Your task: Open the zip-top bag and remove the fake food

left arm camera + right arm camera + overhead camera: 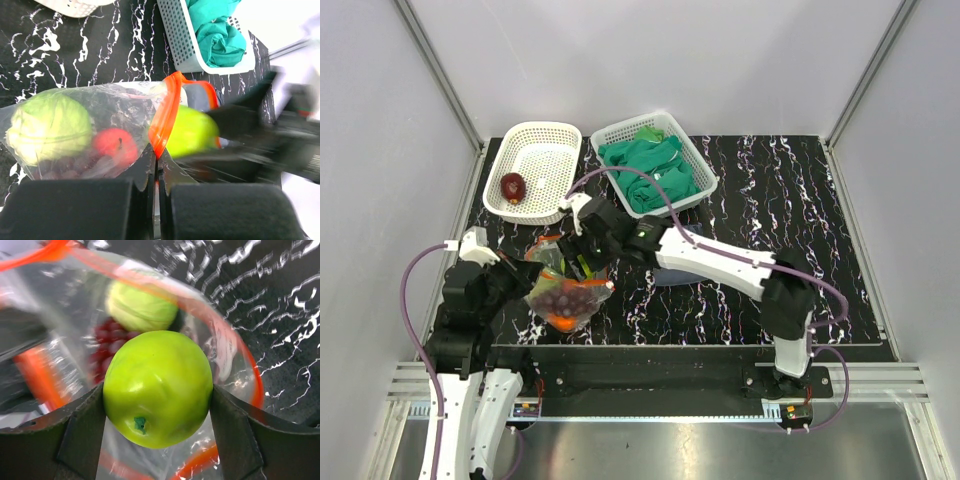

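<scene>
The clear zip-top bag [563, 300] lies at the near left of the table, its orange-red zip strip [167, 112] open. My left gripper [159, 159] is shut on the strip's edge; in the top view it [525, 283] is at the bag's left side. My right gripper [157, 395] is shut on the green apple [157, 387] at the bag's mouth; it also shows in the top view [582, 260]. The apple shows in the left wrist view [192, 131] just outside the strip. Inside the bag lie the pale green cabbage [50, 127], a red tomato [115, 145] and dark grapes [110, 337].
A white basket [535, 130] at the back left holds a dark red apple [513, 185]. A second white basket [701, 165] to its right holds green cloths [655, 170]. A dark cloth [670, 277] lies under the right arm.
</scene>
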`<state>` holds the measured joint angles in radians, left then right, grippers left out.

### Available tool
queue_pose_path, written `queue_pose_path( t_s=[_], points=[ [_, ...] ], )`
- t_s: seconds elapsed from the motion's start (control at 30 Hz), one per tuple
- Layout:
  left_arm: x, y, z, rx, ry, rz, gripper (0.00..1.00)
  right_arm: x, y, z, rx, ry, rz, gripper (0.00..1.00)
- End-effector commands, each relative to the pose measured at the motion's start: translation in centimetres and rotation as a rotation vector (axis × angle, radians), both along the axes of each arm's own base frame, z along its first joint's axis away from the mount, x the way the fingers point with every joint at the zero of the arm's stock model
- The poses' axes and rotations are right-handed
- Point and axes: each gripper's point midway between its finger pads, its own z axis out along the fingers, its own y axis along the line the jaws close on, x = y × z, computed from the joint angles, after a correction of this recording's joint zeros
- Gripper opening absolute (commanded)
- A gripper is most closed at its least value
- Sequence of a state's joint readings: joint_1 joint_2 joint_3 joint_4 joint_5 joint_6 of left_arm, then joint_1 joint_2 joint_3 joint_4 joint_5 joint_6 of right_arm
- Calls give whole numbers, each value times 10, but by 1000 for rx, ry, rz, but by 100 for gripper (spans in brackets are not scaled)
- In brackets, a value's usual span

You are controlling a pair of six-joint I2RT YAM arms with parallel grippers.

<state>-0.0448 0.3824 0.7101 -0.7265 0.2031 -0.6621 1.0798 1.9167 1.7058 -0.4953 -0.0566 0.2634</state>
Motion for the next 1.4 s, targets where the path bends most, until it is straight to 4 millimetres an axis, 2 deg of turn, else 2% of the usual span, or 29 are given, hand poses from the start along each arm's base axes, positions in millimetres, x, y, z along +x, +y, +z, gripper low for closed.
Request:
queue_pose_path(
  t_s=[0.0, 0.2, 0.3, 0.33, 0.37, 0.4, 0.43, 0.5, 0.53, 0.57, 0.6, 0.63, 0.67, 0.7, 0.73, 0.77, 0.93, 0.97, 1.0, 1.03, 1.07, 1.1, 1.13, 1.27, 1.3, 1.33, 1.37],
  points=[
    [4, 6, 10, 27, -62, 24, 0, -14, -6, 78, 193, -59, 37, 50],
    [4, 7, 11, 25, -62, 32, 0, -12, -14, 110, 258, -111, 33, 49],
    [3, 7, 9, 26, -56, 33, 0, 2, -15, 128, 301, -135, 17, 49],
    [3, 7, 10, 25, -58, 30, 0, 8, -15, 141, 327, -155, 6, 49],
    [3, 7, 8, 25, -55, 31, 0, 17, -15, 143, 332, -170, -7, 49],
    [2, 6, 8, 24, -53, 27, 0, 35, -20, 147, 332, -192, -51, 49],
    [1, 6, 8, 25, -57, 22, 0, 45, -20, 161, 352, -222, -66, 49],
    [-1, 6, 10, 28, -73, 22, 0, 72, -23, 158, 314, -281, -108, 49],
    [-1, 7, 12, 29, -82, 25, 0, 84, -24, 170, 329, -311, -123, 49],
    [-2, 7, 13, 32, -89, 29, 0, 96, -20, 162, 316, -312, -132, 49],
    [-3, 8, 14, 34, -95, 33, 0, 105, -19, 163, 324, -308, -136, 49],
    [-4, 9, 14, 37, -94, 35, 0, 121, -23, 180, 356, -332, -158, 50],
    [-4, 9, 15, 37, -94, 38, 0, 135, -15, 166, 341, -320, -159, 50],
    [-5, 9, 13, 36, -89, 39, 0, 142, -11, 165, 347, -323, -149, 51],
    [-5, 9, 13, 31, -86, 39, 0, 153, -8, 184, 381, -363, -149, 52],
    [-5, 9, 12, 28, -84, 38, 0, 168, 4, 160, 344, -365, -134, 52],
    [-6, 6, 13, 22, -80, 26, 0, 205, 44, 143, 373, -425, -84, 56],
    [-6, 7, 14, 23, -79, 29, 0, 208, 49, 141, 388, -426, -71, 56],
    [-7, 7, 14, 28, -78, 29, 0, 209, 53, 157, 427, -455, -64, 56],
    [-7, 8, 15, 35, -82, 29, 0, 216, 62, 133, 411, -440, -57, 57],
    [-8, 9, 15, 40, -79, 32, 0, 217, 67, 129, 421, -438, -45, 58],
    [-8, 9, 14, 43, -77, 31, 0, 218, 70, 133, 443, -453, -35, 57],
    [-8, 10, 14, 48, -76, 31, 0, 221, 77, 117, 439, -436, -24, 58],
    [-9, 8, 12, 48, -76, 21, 0, 223, 95, 82, 473, -412, 21, 60],
    [-9, 8, 12, 48, -76, 18, 0, 224, 98, 79, 488, -417, 28, 60],
    [-9, 7, 11, 49, -75, 16, 0, 226, 103, 58, 475, -394, 33, 61],
    [-9, 7, 12, 47, -75, 11, 0, 226, 106, 51, 478, -384, 44, 61]
  ],
)
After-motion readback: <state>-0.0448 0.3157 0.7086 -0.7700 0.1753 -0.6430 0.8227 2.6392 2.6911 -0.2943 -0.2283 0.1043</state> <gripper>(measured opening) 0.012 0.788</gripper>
